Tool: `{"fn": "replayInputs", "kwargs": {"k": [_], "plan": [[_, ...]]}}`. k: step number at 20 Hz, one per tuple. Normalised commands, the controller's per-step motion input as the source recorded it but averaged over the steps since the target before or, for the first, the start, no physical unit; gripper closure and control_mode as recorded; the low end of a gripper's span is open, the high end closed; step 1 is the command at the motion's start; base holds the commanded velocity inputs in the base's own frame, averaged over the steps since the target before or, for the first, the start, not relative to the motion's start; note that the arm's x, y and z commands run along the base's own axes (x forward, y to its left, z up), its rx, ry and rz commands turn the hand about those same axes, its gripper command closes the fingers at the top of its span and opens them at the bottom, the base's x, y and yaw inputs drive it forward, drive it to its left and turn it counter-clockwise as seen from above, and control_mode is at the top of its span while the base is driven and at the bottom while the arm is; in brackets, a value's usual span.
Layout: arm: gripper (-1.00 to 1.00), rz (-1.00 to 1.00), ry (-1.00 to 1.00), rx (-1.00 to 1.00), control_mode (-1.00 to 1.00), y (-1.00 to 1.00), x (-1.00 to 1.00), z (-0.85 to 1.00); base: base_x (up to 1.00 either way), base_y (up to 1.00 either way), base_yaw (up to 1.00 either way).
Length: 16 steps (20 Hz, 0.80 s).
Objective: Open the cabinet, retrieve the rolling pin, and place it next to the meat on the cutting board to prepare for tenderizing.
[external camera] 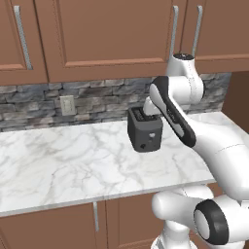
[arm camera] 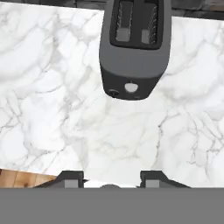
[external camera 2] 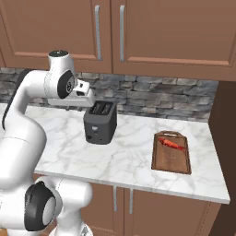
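Observation:
The cabinet (external camera: 107,34) is the wide brown wall unit above the counter, and its door is shut, with a long silver handle (external camera: 174,29) on its right edge. The rolling pin is out of view. At the counter's right end lies the dark reddish cutting board (external camera 2: 171,161). The small red meat (external camera 2: 173,144) rests on its far part. My gripper (arm camera: 111,180) hangs above the marble counter, just in front of the toaster and pointing down. It is open with nothing between its fingertips (arm camera: 70,179). It is well left of the board.
A dark grey two-slot toaster (external camera 2: 100,122) stands mid-counter near the stone backsplash. More shut brown doors flank the cabinet, one with a long handle (external camera 2: 122,32). The counter's front edge (arm camera: 26,173) lies close under the hand. A brown side panel (external camera 2: 226,152) bounds the right end.

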Motion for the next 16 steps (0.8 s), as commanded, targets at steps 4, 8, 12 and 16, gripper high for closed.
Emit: {"fn": "replayInputs", "kwargs": {"k": [4,8,12,16], "plan": [[-1.0,0.0,-0.21,0.02,-1.0,-0.06,-0.33,0.0,0.0,0.0,0.0],[-1.0,-0.04,-0.41,0.14,-1.0,-0.39,-0.48,0.27,0.0,0.0,0.0],[-1.0,-0.07,-0.38,0.13,-1.0,-0.39,-0.25,0.71,0.0,0.0,0.0],[-1.0,-0.04,-0.41,0.04,-1.0,-0.04,-0.18,0.98,0.0,0.0,0.0]]}}
